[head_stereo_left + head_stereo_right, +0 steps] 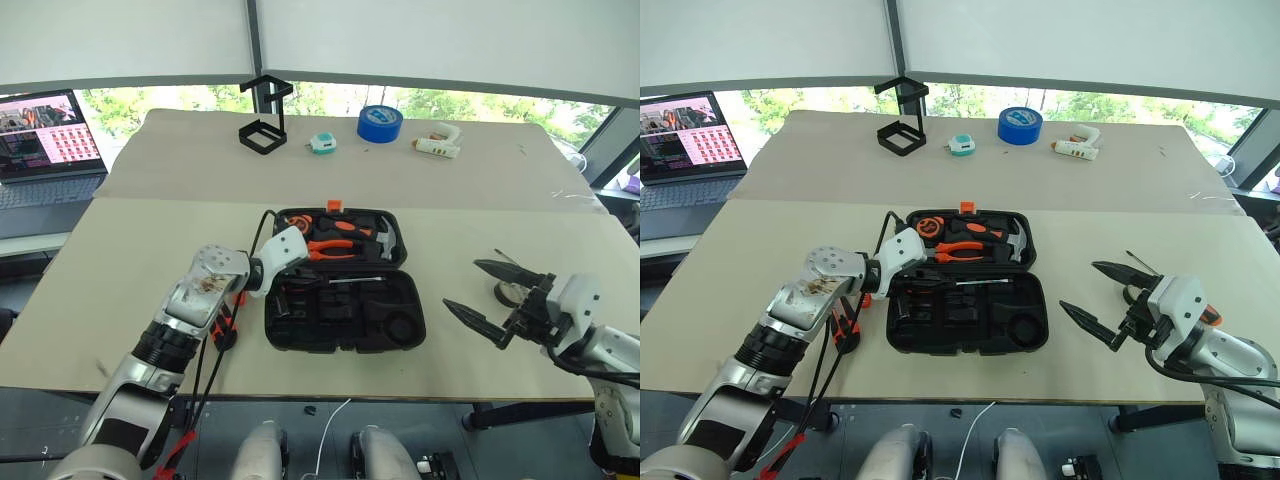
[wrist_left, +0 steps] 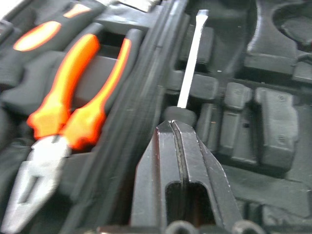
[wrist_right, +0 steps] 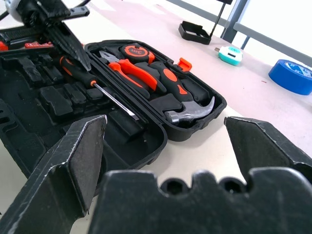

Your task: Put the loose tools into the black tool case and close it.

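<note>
Open black tool case (image 1: 345, 318) at frame centre. Left gripper (image 2: 178, 127) has its fingers pressed together over a screwdriver (image 3: 97, 87) lying in the case's near half. Right gripper (image 1: 487, 292), lower right, gapes wide, empty.

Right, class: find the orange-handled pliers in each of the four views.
Left eye view: pliers mid-picture, in the black tool case's far half.
Right eye view: same spot, slightly further left.
Left wrist view: across the hinge ridge from the screwdriver.
Right wrist view: between screwdriver and hammer, at.
Shared landmark: the screwdriver's steel shaft.
</note>
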Action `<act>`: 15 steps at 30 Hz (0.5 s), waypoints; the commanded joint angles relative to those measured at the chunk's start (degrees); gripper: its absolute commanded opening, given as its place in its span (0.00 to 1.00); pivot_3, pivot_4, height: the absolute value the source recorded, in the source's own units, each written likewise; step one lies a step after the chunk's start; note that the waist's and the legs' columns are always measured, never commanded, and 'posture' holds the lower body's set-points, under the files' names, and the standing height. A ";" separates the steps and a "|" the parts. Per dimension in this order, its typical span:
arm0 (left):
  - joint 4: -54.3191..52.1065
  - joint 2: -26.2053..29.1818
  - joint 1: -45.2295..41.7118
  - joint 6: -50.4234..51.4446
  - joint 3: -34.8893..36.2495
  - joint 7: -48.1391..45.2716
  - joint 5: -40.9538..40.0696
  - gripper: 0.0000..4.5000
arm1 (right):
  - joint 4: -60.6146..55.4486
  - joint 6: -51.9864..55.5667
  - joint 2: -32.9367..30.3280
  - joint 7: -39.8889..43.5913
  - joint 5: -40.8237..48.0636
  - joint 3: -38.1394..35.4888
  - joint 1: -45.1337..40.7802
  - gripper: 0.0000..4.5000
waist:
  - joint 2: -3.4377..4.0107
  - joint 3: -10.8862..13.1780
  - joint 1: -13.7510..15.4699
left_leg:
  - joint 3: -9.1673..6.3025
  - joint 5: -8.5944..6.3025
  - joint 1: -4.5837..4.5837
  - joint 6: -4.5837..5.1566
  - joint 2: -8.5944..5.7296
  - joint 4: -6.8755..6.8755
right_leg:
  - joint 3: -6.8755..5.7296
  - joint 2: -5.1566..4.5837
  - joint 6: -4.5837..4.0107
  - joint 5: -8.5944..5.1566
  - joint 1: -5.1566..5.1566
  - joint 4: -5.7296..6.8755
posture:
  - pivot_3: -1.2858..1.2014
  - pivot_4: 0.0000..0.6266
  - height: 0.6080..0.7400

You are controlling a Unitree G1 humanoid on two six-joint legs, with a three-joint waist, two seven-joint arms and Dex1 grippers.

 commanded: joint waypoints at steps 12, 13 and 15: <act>2.18 -2.13 2.33 -0.82 -3.26 3.34 2.80 0.01 | -0.01 -2.31 1.55 -0.22 0.26 -1.84 0.62 1.00 | 0.41 -0.29 0.16 | 0.01 -0.05 0.42 0.07 -0.06 -0.01 | 0.12 0.00 0.02 0.00 0.39 -0.03 | 0.52 0.24 1.00; 1.24 -2.52 3.04 -4.04 -0.73 2.95 0.69 0.01 | -0.10 -2.10 1.42 -0.33 0.53 -2.47 0.98 1.00 | 0.44 -0.31 0.16 | 0.01 -0.05 0.48 0.08 -0.07 -0.01 | 0.15 0.00 0.02 0.00 0.46 -0.05 | 0.52 0.24 1.00; -2.04 -3.09 4.92 -6.89 6.10 1.30 -5.81 0.12 | -0.04 -1.37 0.99 -0.63 1.61 -4.68 2.12 1.00 | 0.45 -0.31 0.05 | -0.03 -0.06 0.48 0.10 -0.04 -0.02 | 0.26 0.00 0.02 0.00 0.40 -0.04 | 0.52 0.24 1.00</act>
